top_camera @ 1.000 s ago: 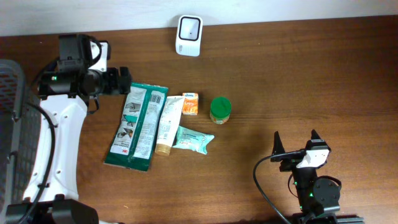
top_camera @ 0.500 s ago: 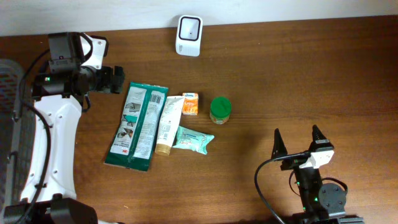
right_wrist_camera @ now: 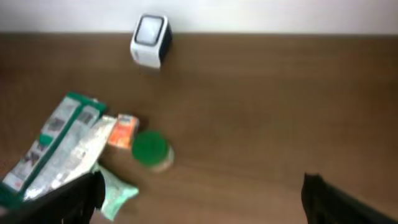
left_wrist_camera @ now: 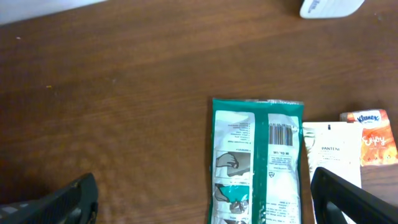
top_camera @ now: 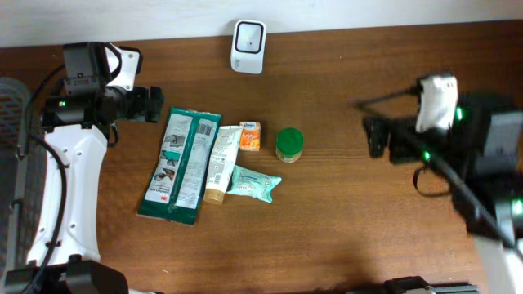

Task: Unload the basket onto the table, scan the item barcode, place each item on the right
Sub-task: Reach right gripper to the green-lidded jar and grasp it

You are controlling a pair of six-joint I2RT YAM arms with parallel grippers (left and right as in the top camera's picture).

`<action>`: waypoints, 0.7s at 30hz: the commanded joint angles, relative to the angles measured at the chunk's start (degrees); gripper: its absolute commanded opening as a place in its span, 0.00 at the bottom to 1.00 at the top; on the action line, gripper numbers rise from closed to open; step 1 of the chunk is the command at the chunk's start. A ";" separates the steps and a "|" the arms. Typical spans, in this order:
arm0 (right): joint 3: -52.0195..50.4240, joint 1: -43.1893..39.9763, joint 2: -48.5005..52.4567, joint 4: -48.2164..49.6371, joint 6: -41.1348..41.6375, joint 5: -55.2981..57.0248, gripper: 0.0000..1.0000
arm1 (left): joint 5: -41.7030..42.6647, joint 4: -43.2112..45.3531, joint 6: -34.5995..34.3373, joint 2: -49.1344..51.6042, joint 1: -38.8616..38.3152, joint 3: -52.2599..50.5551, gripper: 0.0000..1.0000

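Green flat plastic packet (left_wrist_camera: pixel 256 155) lies barcode-up on the brown wooden bench (top_camera: pixel 343 212), against a white tube (top_camera: pixel 221 163), just ahead of the left gripper (top_camera: pixel 160 104), jaws wide apart, empty. Right gripper (top_camera: pixel 372 122), blurred, jaws also apart, holds nothing. Small green-lidded jar (top_camera: pixel 289 144) stands closed, contents unseen. White square scanner (top_camera: pixel 248 46) sits at the far edge.

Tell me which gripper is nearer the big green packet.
Left. The left gripper sits open just off one end of the green packet; the right gripper is well off on the other side, beyond the green-lidded jar.
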 commanded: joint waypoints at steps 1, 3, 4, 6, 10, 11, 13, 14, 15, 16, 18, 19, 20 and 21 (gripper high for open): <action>9.94 -0.42 10.23 -4.13 -0.20 -5.90 0.98 | 1.03 -0.07 0.90 -0.20 0.13 0.24 0.99; 16.06 -0.04 17.70 -7.82 -0.20 -7.34 0.98 | 1.03 -0.04 0.92 -0.20 0.13 0.24 0.99; 18.38 0.70 21.14 -9.18 -0.20 -7.41 0.98 | 1.03 -0.07 0.92 -0.20 0.13 0.24 0.99; 21.09 2.95 26.82 -10.21 -0.22 -7.34 0.98 | 1.01 -0.07 0.92 -0.20 0.13 0.24 0.99; 21.90 7.21 35.54 -5.20 -2.56 -7.39 0.98 | 1.03 -0.07 0.92 -0.20 0.13 0.24 0.99; 21.90 7.54 36.98 -3.15 -2.27 -8.76 0.98 | 1.03 -0.07 0.90 -0.20 0.13 0.24 0.99; 21.90 7.69 39.30 0.28 -2.29 -17.18 0.98 | 1.01 -0.04 0.90 -0.20 0.15 0.24 0.99; 21.90 8.46 40.35 0.37 -2.25 -16.70 0.99 | 1.03 -0.04 0.92 -0.20 0.13 0.24 0.99; 21.90 9.35 41.16 0.33 -0.59 -15.17 0.99 | 1.03 -0.07 0.90 -0.20 0.13 0.24 0.99; 21.90 11.15 42.40 0.33 2.80 -10.36 0.99 | 1.03 -0.07 0.92 -0.20 0.13 0.24 0.99; 21.90 14.64 44.13 -0.04 9.16 -1.51 1.00 | 1.01 -0.04 0.92 -0.20 0.13 0.24 0.99; 21.90 17.59 45.88 -0.81 14.25 4.11 1.00 | 1.03 -0.04 0.90 -0.20 0.13 0.24 0.99; 21.90 18.80 47.15 -1.03 15.43 4.35 0.99 | 1.03 -0.04 0.92 -0.20 0.13 0.24 0.99; 21.90 19.89 49.16 -1.70 17.33 4.55 0.97 | 1.03 -0.07 0.92 -0.20 0.13 0.24 0.99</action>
